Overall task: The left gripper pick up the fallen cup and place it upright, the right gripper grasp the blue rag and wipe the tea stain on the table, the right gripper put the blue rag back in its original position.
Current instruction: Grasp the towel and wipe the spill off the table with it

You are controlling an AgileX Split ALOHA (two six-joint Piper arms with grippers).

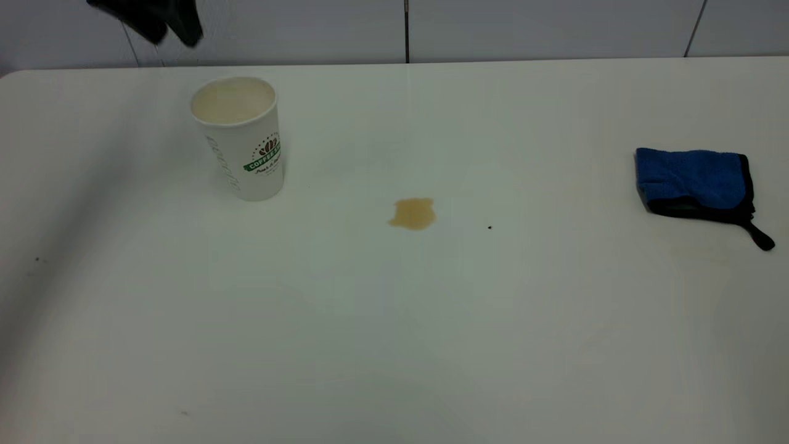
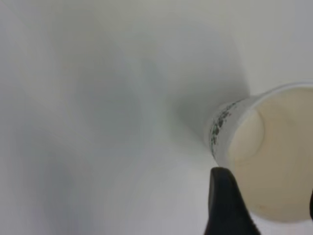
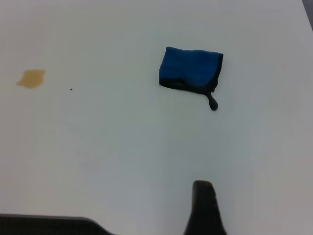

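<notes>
Overhead, the large plain white smooth tabletop [image 1: 394, 345] fills nearly the whole exterior view, far edge straight, far-left corner rounded. Behind it runs a pale grey panelled wall [image 1: 542, 28] with dark vertical seams. A broad soft shadow lies across the left part of the table.

Count on the table: one cup, one rag, one stain, a few tiny dark specks.

One white paper coffee cup with a green-and-brown logo [image 1: 241, 139] stands upright, far left, mouth open, cream inside visible. Logo faces right.

One small light-brown, irregular tea stain [image 1: 412, 213] sits mid-table, well apart from the cup and to its right. One tiny black speck [image 1: 489, 227] lies just right of the stain.

One small folded bright-blue terry rag with black edging [image 1: 693, 182] lies flat at the far right, well apart from the stain; its short black loop tab points toward the near right.

Left gripper [image 1: 154, 18], black and blurred, hangs at the far-left top of frame, above and behind the cup, not touching it. In its wrist view one black fingertip [image 2: 225, 205] shows beside the cup rim; jaws spread narrower than that rim, holding nothing.

Right gripper: two black finger parts show in its wrist view, above bare table, rag and stain farther off. Jaw spacing there: open.
</notes>
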